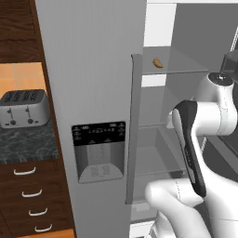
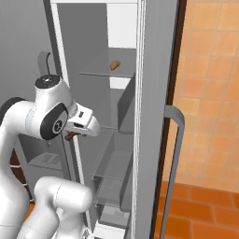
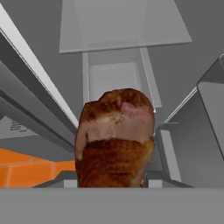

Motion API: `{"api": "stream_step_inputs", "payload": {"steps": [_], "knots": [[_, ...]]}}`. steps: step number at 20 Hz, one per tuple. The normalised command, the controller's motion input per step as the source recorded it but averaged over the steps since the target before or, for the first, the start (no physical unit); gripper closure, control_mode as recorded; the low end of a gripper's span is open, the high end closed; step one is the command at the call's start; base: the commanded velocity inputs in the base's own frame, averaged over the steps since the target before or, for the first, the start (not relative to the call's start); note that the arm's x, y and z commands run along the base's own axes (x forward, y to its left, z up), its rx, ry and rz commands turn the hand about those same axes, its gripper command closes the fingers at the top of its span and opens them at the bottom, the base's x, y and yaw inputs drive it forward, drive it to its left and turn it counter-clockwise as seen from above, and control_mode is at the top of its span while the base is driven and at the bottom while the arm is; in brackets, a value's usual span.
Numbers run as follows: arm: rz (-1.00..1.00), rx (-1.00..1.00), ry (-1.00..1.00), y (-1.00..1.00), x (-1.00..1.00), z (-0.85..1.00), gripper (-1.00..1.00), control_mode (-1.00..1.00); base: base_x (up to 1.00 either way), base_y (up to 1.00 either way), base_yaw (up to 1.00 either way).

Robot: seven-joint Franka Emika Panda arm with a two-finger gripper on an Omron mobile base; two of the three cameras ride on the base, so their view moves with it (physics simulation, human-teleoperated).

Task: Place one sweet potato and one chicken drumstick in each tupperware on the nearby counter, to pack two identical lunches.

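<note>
Glossy white rounded arm [image 1: 218, 116] links, black joint bands, grey caps

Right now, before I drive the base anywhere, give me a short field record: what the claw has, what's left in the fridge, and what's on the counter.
claw: shut on the chicken drumstick, which sits close in front of the hand camera
claw location: at the open fridge, level with the middle shelves
fridge door: open, handle toward the tiled wall
sweet potato: one lying on an upper fridge shelf, untouched
counter: to the left of the fridge, with a toaster on it
tupperware: cannot tell from here
</note>
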Motion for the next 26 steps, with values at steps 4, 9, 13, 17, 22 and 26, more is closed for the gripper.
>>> {"api": "stream_step_inputs", "payload": {"steps": [4,9,13,17,22,26], "knots": [[0.01,0.0,0.05,0.0,-0.5,-0.31,1.0,-1.0,0.0,0.0,0.0],[0.0,0.0,0.01,0.0,-0.34,-0.02,1.0,-1.0,0.0,0.0,0.0],[0.0,0.0,0.0,0.0,0.0,0.0,1.0,1.0,-0.51,0.48,0.0],[0.0,0.0,0.0,0.0,0.0,0.0,1.0,1.0,-0.08,1.0,0.0],[0.0,0.0,0.0,0.0,0.0,0.0,1.0,1.0,0.0,1.0,0.0],[0.0,0.0,0.0,0.0,0.0,0.0,1.0,1.0,0.0,1.0,0.0]]}}
